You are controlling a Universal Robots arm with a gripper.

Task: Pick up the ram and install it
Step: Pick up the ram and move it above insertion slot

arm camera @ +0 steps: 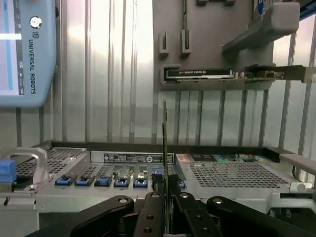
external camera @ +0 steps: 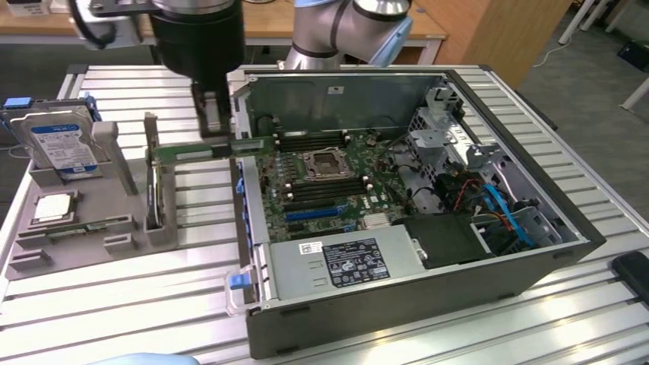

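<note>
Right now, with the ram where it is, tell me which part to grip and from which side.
Grip the ram mid-length on its upper long edge, coming from above and pinching the two flat faces. It is long and thin and stands level on edge, so a middle hold balances it and leaves the lower edge free. The gripper is shut on it just that way.

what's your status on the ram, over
Claw shut on long, thin green ram stick. Stick held level at edge of open black computer case, not in a slot. Nothing seen blocking motherboard slots.
</note>
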